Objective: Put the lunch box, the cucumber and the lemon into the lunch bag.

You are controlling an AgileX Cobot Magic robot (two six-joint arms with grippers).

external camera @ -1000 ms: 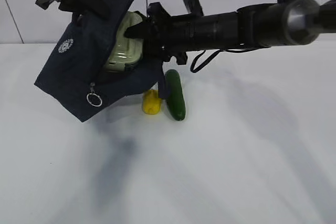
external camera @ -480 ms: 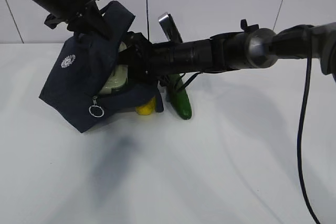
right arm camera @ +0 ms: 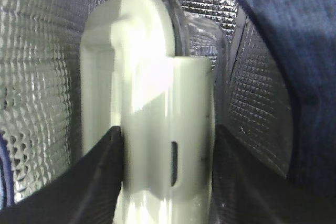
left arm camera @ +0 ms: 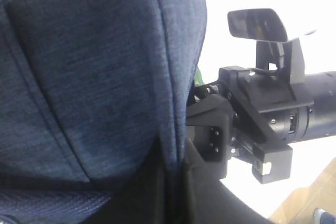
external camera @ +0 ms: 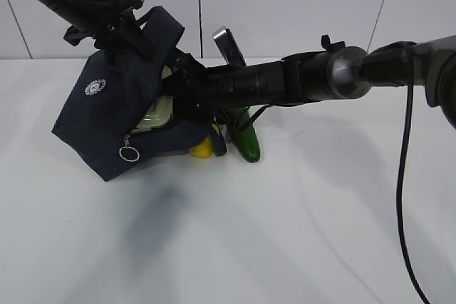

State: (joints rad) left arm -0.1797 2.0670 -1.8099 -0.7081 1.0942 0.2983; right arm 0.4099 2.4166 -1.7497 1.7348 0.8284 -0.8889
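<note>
Looking along the table in the exterior view, the dark navy boxy fabric lunch bag (external camera: 117,115) sits at far left, tipped so its mouth faces right. The left gripper (external camera: 114,26) clenches the bag's upper edge and holds that mouth up. The right arm reaches in from the right, and the right gripper (external camera: 179,94) sits at the opening with the pale sage-green-lidded glass lunch box (external camera: 158,113) mostly inside. Just right of the bag, on the white table (external camera: 299,233), lie the small yellow lemon (external camera: 202,149) and the thick dark green cucumber (external camera: 246,139), both nearer the right arm.

In the left wrist view, navy fabric fills the left and the right arm's black wrist stands just right of the bag's edge; the left gripper's own jaws are a dark blur at the bottom centre.

In the right wrist view, the box is grasped between the black fingers (right arm camera: 97,182), its long axis pointing straight ahead into the silver quilted lining (right arm camera: 37,66). Any further push runs along that axis, deeper leftward into the bag.
</note>
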